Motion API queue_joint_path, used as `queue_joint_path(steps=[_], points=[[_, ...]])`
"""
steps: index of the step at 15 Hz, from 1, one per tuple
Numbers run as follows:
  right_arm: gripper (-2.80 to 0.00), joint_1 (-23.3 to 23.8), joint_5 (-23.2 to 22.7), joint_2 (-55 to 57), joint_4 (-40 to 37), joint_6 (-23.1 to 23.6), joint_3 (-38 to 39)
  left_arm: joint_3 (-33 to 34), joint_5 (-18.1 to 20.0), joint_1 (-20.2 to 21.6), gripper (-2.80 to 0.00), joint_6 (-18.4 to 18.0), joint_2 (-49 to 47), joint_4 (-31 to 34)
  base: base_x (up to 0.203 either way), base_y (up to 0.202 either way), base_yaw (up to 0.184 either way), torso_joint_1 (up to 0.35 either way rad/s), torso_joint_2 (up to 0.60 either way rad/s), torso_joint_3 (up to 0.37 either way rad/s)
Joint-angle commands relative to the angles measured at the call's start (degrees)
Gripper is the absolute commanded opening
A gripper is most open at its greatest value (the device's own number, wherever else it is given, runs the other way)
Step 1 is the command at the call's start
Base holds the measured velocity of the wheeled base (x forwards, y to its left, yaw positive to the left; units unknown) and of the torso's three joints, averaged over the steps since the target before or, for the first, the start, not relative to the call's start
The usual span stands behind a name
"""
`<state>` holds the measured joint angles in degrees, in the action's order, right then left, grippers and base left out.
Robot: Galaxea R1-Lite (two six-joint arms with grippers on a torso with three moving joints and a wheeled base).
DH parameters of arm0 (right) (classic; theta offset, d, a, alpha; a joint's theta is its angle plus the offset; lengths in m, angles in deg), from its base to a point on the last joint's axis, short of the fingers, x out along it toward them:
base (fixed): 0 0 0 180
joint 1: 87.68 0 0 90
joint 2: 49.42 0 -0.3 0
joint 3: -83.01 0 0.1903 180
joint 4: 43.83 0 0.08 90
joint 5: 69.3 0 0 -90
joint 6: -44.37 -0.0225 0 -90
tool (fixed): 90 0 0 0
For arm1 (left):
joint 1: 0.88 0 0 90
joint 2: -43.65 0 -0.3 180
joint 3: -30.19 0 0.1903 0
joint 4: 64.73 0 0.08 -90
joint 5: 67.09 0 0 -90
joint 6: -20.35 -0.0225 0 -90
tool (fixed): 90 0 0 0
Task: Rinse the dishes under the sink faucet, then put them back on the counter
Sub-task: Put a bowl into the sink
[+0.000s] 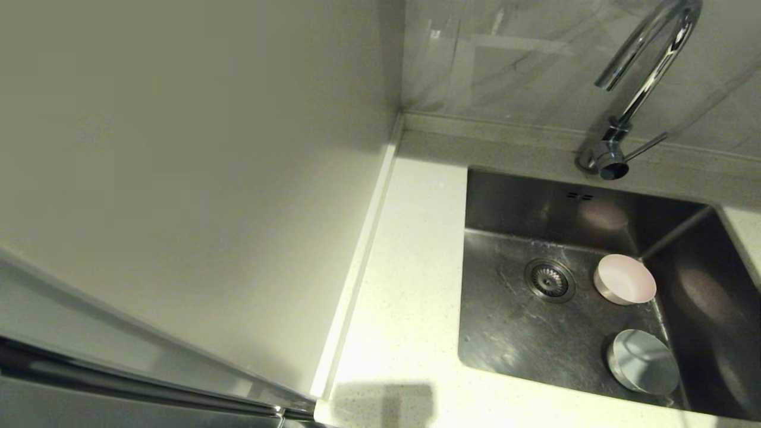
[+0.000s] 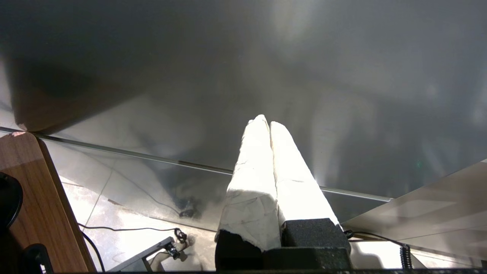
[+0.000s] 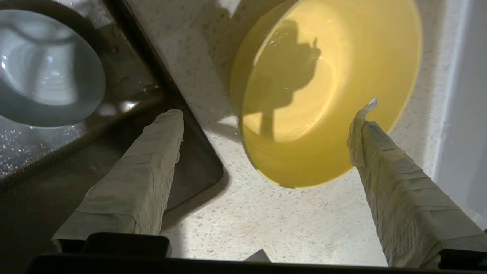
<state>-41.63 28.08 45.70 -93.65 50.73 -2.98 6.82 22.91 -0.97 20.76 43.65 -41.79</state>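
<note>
In the right wrist view a yellow bowl [image 3: 323, 95] stands upright on the speckled white counter [image 3: 266, 228], just outside the sink's corner [image 3: 190, 167]. My right gripper [image 3: 267, 114] hovers over it, open, holding nothing; one wrapped finger [image 3: 395, 182] overlaps the bowl's rim and the other is over the sink edge. A grey bowl [image 1: 643, 361] and a pale pink bowl [image 1: 624, 279] sit in the sink [image 1: 511, 333] right of the drain [image 1: 549, 279]. No water shows at the chrome faucet [image 1: 648, 71]. My left gripper [image 2: 269, 121] is parked away from the counter, shut and empty. Neither arm shows in the head view.
A plain white upright panel [image 1: 208, 178] rises left of the counter [image 1: 410, 267], behind its low raised rim [image 1: 362, 255]. A tiled wall [image 1: 523, 59] backs the sink. Bare counter lies left of the sink. A white wall [image 3: 468, 114] stands close beside the yellow bowl.
</note>
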Motion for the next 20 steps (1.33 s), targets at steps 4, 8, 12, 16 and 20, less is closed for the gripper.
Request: queue_joint_path(steps=[4, 8, 12, 16, 20], points=[[0.00, 0.01, -0.15, 1.68, 0.07, 0.04, -0.23, 0.18, 0.00, 0.01, -2.80, 0.02, 0.00, -0.01, 0.000, 0.000, 0.000, 0.000, 0.00, 0.000], [0.00, 0.00, -0.26, 1.39, 0.09, -0.03, -0.83, 0.18, 0.00, 0.01, -2.80, 0.02, 0.00, -0.01, 0.000, 0.000, 0.000, 0.000, 0.00, 0.000], [0.00, 0.00, -0.43, 1.47, 0.01, -0.03, -0.57, 0.18, 0.00, 0.01, -2.80, 0.02, 0.00, -0.01, 0.000, 0.000, 0.000, 0.000, 0.00, 0.000], [-2.80, 0.00, -0.43, 1.47, 0.00, 0.14, -0.31, 0.18, 0.00, 0.01, -2.80, 0.02, 0.00, -0.01, 0.000, 0.000, 0.000, 0.000, 0.00, 0.000], [-2.80, 0.00, -0.52, 1.65, 0.00, 0.32, -0.31, 0.18, 0.00, 0.01, -2.80, 0.02, 0.00, -0.01, 0.000, 0.000, 0.000, 0.000, 0.00, 0.000]])
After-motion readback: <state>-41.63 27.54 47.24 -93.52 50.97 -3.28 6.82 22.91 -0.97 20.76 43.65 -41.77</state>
